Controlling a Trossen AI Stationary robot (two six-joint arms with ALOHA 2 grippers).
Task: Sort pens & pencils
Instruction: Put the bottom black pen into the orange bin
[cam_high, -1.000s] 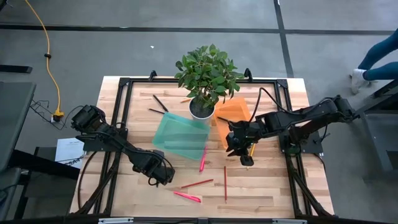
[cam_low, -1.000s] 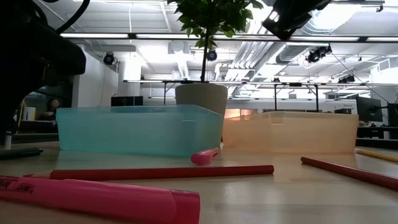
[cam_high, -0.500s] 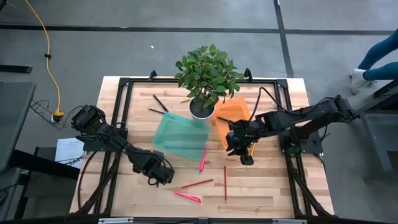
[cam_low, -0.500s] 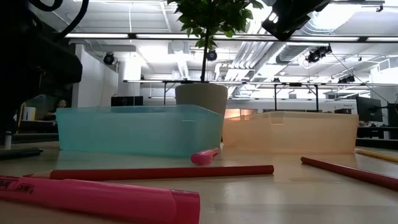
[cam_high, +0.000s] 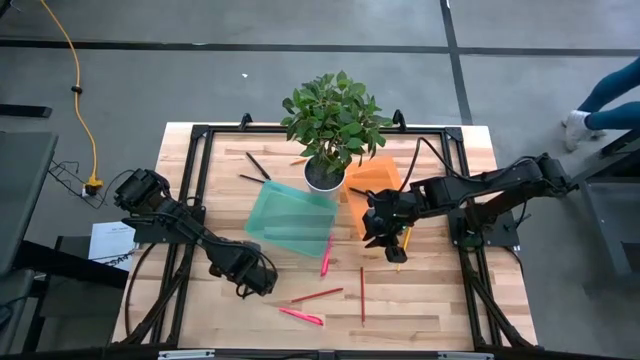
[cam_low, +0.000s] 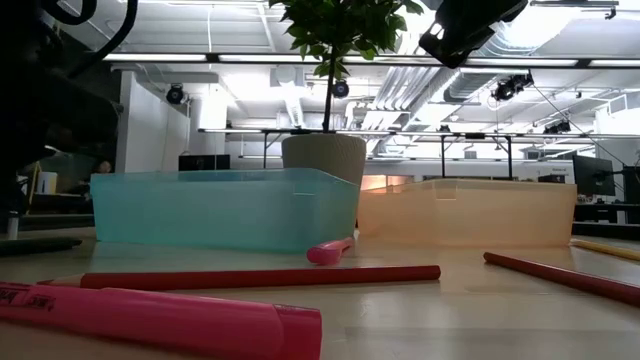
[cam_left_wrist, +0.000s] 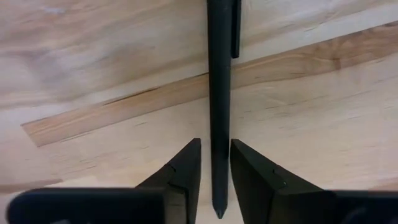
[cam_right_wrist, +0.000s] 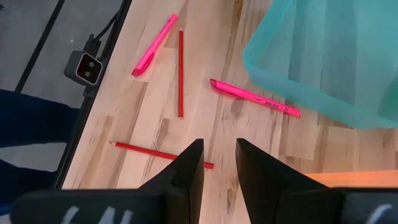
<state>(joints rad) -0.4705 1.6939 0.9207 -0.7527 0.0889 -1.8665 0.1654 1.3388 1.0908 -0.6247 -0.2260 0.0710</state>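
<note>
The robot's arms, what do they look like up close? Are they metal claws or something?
Both arms are dark, nearly black, built of jointed segments with black cables looping along them. The left gripper and the right gripper each end in two flat, matte black fingers that taper to blunt wedge tips, more like plastic tongs than claws. White markings show on the right gripper.

Bright, even overhead light from long ceiling strip lamps (cam_low: 300, 58) flares white in the low view; the nearest pink plastic pen (cam_low: 150, 318) blurs, shadows staying soft.
</note>
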